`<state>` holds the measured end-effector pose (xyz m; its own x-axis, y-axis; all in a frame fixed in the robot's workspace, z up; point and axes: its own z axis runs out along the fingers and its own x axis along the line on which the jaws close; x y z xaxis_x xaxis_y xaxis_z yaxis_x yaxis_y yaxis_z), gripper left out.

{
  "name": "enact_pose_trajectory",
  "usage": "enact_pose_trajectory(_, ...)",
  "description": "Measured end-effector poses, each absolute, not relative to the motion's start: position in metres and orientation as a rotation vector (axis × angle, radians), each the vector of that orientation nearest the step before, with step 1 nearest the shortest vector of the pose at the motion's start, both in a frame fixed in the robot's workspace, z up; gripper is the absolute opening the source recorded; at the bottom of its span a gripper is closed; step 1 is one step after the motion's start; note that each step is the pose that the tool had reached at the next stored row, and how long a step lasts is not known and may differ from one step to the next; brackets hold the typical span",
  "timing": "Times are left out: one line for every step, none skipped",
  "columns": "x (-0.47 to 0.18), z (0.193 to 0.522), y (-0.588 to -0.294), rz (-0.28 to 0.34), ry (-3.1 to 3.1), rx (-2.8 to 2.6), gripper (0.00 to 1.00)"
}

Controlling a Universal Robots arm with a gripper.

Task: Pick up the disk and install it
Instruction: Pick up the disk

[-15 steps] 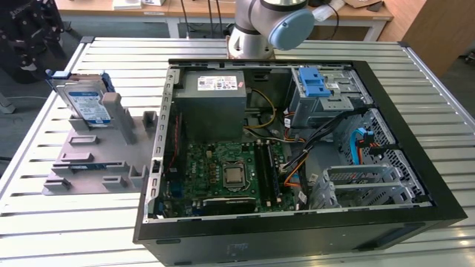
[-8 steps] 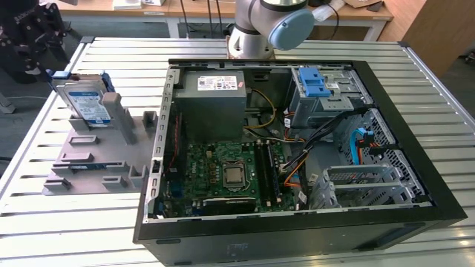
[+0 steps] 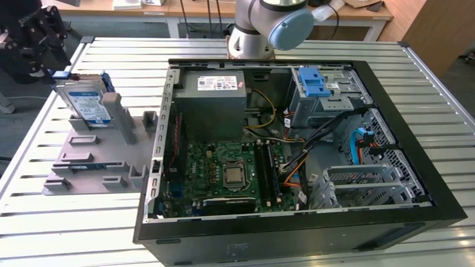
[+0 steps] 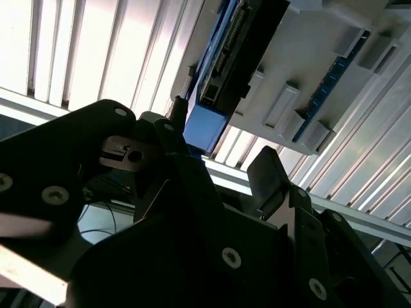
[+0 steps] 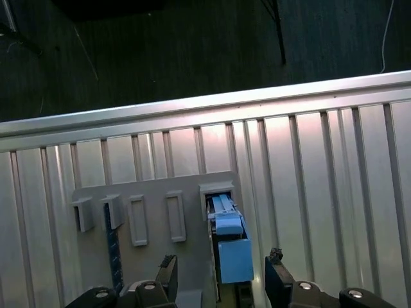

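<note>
While the disk stands on edge in the grey holder at the left of the exterior view, well apart from the open case, the pincer hangs above and behind it in the upper left of that frame. In the first wrist view the pincer is released: its two fingertips sit either side of the disk's blue rail with clear gaps, touching nothing. The second wrist view shows the same straddle, the pincer spread with the disk beyond it. The disk's broad label face looks toward the exterior camera and it is tipped back slightly. Its connector edge seems to face up toward the pincer, so I judge the long axis to run upright out of the holder, though the angle leaves some doubt. It should handle as a stiff, dense metal slab, heavy for its size, smooth on its faces and so apt to slip. It is also likely sensitive to knocks. The plastic rails probably flex a little, so the surest hold looks to be across the two flat faces near the upper end, squarely centred so it does not swing. Holder and case rest on the slatted table.
</note>
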<state>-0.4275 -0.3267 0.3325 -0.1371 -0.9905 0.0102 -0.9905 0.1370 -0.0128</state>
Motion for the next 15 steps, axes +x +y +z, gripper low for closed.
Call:
enact_pose_trajectory(-0.428, 0.332, -0.326, -0.027, 2.368, -2.063, 0.65)
enact_pose_trajectory(-0.428, 0.331, -0.325, -0.028, 2.369, -2.064, 0.65)
enact_pose_trajectory(-0.428, 0.33, -0.325, -0.028, 2.369, -2.064, 0.65)
enact_pose_trajectory(-0.427, 0.329, -0.325, -0.028, 2.369, -2.064, 0.65)
enact_pose_trajectory(-0.427, 0.328, -0.325, -0.029, 2.369, -2.064, 0.65)
enact_pose_trajectory(-0.428, 0.327, -0.325, -0.029, 2.369, -2.064, 0.65)
enact_pose_trajectory(-0.428, 0.326, -0.325, -0.029, 2.369, -2.064, 0.65)
enact_pose_trajectory(-0.428, 0.325, -0.325, -0.029, 2.369, -2.064, 0.65)
enact_pose_trajectory(-0.428, 0.323, -0.325, -0.029, 2.369, -2.064, 0.65)
enact_pose_trajectory(-0.428, 0.322, -0.325, -0.029, 2.369, -2.064, 0.65)
enact_pose_trajectory(-0.428, 0.321, -0.325, -0.029, 2.369, -2.064, 0.65)
enact_pose_trajectory(-0.428, 0.321, -0.325, -0.03, 2.37, -2.065, 0.65)
enact_pose_trajectory(-0.428, 0.321, -0.325, -0.03, 2.37, -2.065, 0.65)
enact_pose_trajectory(-0.428, 0.321, -0.325, -0.03, 2.37, -2.065, 0.65)
enact_pose_trajectory(-0.428, 0.321, -0.325, -0.03, 2.37, -2.065, 0.64)
